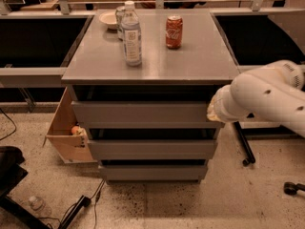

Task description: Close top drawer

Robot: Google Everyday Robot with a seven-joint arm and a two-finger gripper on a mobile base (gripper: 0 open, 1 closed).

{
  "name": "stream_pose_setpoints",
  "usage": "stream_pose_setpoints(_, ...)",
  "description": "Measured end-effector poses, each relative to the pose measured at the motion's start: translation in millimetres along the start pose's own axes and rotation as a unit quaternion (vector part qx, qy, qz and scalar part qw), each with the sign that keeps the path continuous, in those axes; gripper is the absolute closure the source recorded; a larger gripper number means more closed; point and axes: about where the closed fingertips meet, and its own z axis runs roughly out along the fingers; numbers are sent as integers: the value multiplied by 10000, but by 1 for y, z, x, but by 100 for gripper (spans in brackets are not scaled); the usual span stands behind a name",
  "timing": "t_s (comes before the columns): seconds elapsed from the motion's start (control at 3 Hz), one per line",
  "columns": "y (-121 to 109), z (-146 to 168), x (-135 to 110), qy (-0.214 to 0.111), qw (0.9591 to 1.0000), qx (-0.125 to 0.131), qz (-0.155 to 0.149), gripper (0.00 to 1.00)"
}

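Observation:
The top drawer (pixel 143 112) is the uppermost of three grey drawers in the cabinet (pixel 152 61). Its flat front stands a little forward, with a dark gap above it under the cabinet top. My gripper (pixel 213 110), at the end of the white arm (pixel 267 97), is at the right end of the top drawer's front, against it or just in front of it. The arm reaches in from the right edge of the view.
On the cabinet top stand a water bottle (pixel 131 32), a red soda can (pixel 174 31), a bowl (pixel 108 19) and a second can behind the bottle. The two lower drawers (pixel 152 149) sit below. A cardboard box (pixel 66 132) stands left of the cabinet. Cables (pixel 81 206) lie on the floor.

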Motion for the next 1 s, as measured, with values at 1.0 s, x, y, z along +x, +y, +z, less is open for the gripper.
stream_pose_setpoints(1.0,-29,-148,37,781,9916,-539,-875,84)
